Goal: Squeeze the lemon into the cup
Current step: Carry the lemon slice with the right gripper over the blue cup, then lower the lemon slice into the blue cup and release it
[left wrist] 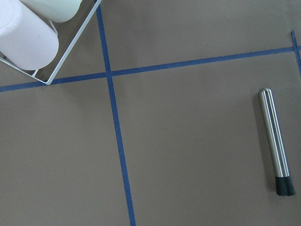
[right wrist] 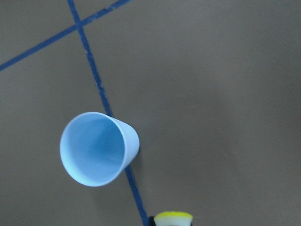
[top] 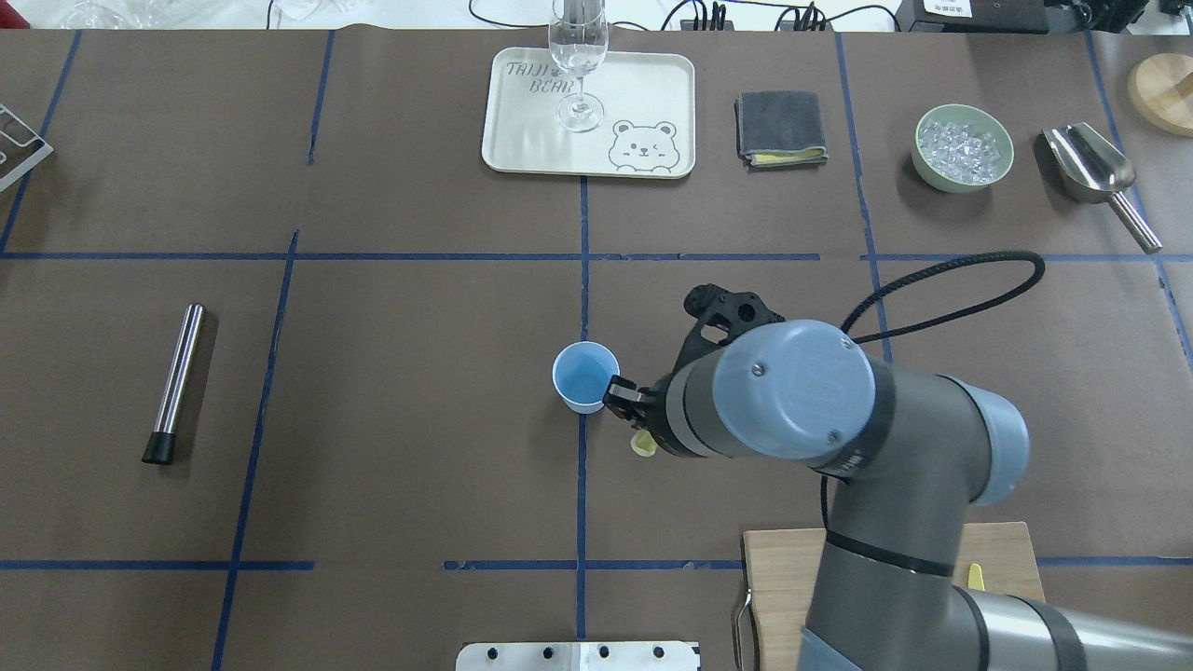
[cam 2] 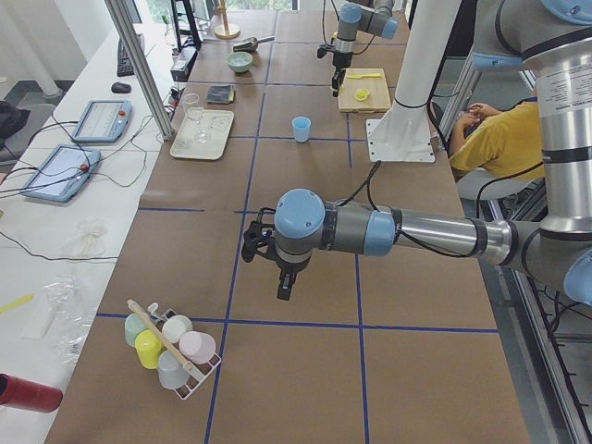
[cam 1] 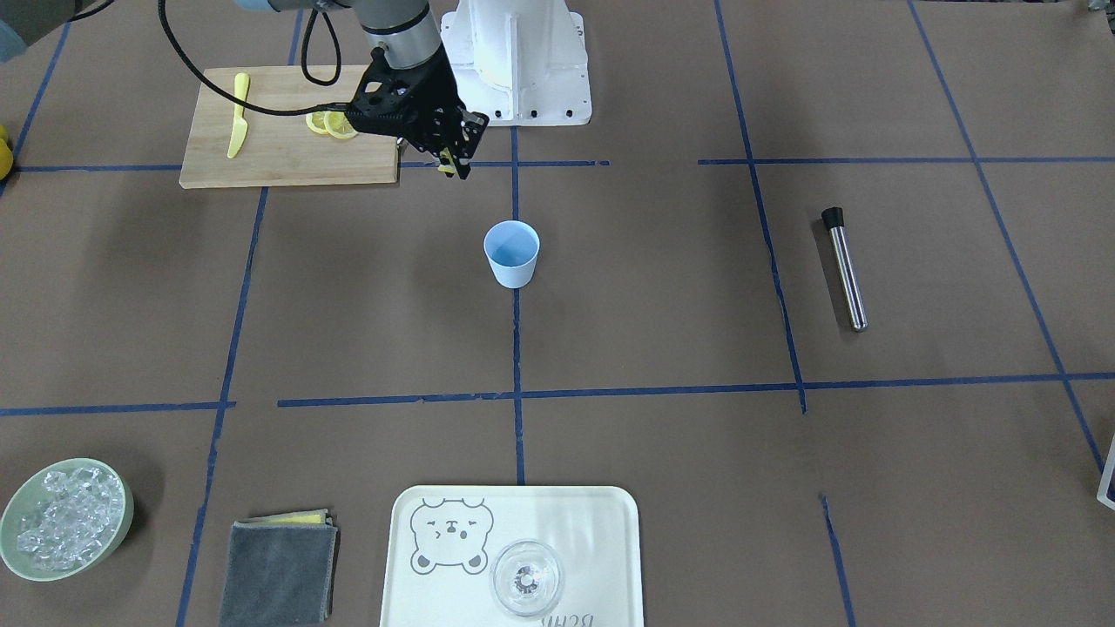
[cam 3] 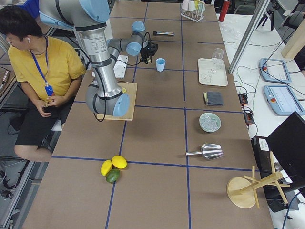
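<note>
The pale blue cup (cam 1: pixel 511 253) stands upright at the table's middle on a blue tape line; it also shows in the overhead view (top: pixel 584 376) and the right wrist view (right wrist: pixel 96 148). My right gripper (cam 1: pixel 453 164) is shut on a yellow lemon slice (cam 1: pixel 447 165), held above the table just beside the cup on the robot's side. The slice peeks out under the wrist in the overhead view (top: pixel 643 445) and at the right wrist view's bottom edge (right wrist: pixel 173 218). My left gripper (cam 2: pixel 285 282) hovers far off near a rack of cups; I cannot tell whether it is open or shut.
A wooden cutting board (cam 1: pixel 279 152) holds more lemon slices (cam 1: pixel 331 124) and a yellow knife (cam 1: pixel 238 115). A steel muddler (cam 1: pixel 845 268), a bear tray (cam 1: pixel 592 522) with a clear glass (cam 1: pixel 526 577), a grey cloth (cam 1: pixel 279 570) and a green bowl of ice (cam 1: pixel 65 518) lie around.
</note>
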Action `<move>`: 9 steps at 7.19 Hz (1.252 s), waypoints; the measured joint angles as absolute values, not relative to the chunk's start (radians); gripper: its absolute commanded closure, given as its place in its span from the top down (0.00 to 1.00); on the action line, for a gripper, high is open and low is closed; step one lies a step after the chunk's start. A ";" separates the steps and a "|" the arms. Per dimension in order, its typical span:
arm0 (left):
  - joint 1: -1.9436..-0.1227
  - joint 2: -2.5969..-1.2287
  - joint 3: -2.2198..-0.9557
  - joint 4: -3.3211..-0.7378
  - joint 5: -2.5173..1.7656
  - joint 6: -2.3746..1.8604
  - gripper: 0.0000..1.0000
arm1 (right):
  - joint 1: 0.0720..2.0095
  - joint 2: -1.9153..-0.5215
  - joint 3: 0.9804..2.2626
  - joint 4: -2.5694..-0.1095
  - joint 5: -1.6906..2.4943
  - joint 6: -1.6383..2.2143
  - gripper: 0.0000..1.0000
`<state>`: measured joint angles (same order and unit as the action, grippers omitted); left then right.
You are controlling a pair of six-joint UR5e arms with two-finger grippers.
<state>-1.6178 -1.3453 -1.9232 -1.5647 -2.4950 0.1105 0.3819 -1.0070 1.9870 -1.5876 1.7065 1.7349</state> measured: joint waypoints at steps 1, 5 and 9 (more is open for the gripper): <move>-1.618 -1.345 -1.924 -1.565 -2.495 0.110 1.00 | 0.404 -0.926 1.901 -1.584 1.707 1.736 0.29; -1.624 -1.345 -1.935 -1.564 -2.496 0.109 1.00 | 0.418 -0.839 1.719 -1.487 1.713 1.742 0.44; -1.627 -1.344 -1.937 -1.564 -2.496 0.109 1.00 | 0.419 -0.854 1.707 -1.489 1.729 1.736 0.53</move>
